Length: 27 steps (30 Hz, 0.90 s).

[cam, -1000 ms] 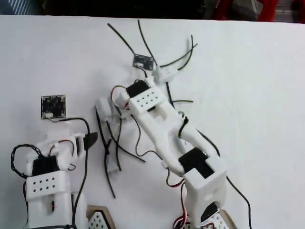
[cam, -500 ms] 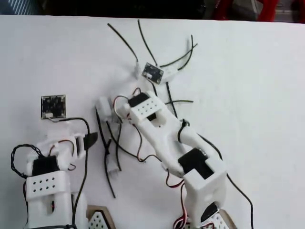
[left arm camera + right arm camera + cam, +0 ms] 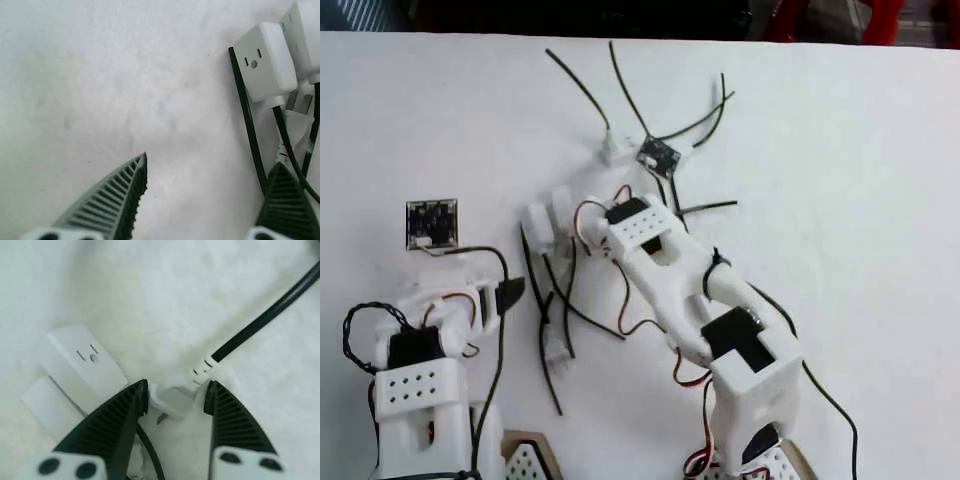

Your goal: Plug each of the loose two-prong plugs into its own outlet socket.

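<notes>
My right gripper (image 3: 175, 390) is shut on a white two-prong plug (image 3: 172, 399), whose black cable (image 3: 265, 317) runs away from it. A white outlet socket (image 3: 85, 360) lies face up just beside the held plug. From above, the right gripper (image 3: 582, 218) sits next to two white sockets (image 3: 535, 222) in the table's middle. My left gripper (image 3: 210, 175) is open over bare table at the front left, apart from two sockets (image 3: 262, 60) and a loose plug (image 3: 296, 122) lying by it. Another loose plug (image 3: 555, 345) rests on the table between the arms.
Several black cables (image 3: 585, 90) fan out across the far middle. The right arm's small black wrist camera is above them, and the left arm's is at the front of that arm. A white plug (image 3: 610, 150) sits near the right arm's wrist camera. The table's right side is open.
The right arm has drawn back toward the front and turned slightly. Its small black wrist camera near the far middle has moved right and nearer with it. The left arm has stayed still.
</notes>
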Available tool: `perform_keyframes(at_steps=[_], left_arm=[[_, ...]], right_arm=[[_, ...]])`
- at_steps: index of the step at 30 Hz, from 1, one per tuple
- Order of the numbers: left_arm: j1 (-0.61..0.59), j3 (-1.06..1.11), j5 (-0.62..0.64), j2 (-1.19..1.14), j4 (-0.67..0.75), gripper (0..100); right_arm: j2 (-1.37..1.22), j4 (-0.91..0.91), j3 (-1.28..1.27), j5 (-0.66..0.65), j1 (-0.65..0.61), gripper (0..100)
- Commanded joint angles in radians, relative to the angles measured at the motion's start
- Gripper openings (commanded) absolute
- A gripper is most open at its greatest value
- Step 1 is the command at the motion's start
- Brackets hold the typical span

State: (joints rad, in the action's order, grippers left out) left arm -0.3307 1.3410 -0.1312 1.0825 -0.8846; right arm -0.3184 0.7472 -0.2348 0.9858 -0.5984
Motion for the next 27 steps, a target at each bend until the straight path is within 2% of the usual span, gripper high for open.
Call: perform_keyframes(at_steps=[1,12,18,19,27], left_arm=[[-0.007,-0.003,-0.015,0.022,0.021,36],[-0.007,-0.003,-0.015,0.022,0.021,36],[-0.007,-0.003,-0.015,0.022,0.021,36],[-0.007,-0.003,-0.015,0.022,0.021,36],[-0.007,-0.003,-0.015,0.022,0.021,36]], right_arm=[[0.056,-0.005,0.003,0.008,0.015,18.7],[-0.048,-0.002,0.032,0.002,0.022,18.3],[-0.048,-0.002,0.035,-0.002,0.054,1.5],[-0.047,0.001,0.035,-0.003,0.064,1.6],[0.045,0.203,0.037,-0.259,0.102,1.7]])
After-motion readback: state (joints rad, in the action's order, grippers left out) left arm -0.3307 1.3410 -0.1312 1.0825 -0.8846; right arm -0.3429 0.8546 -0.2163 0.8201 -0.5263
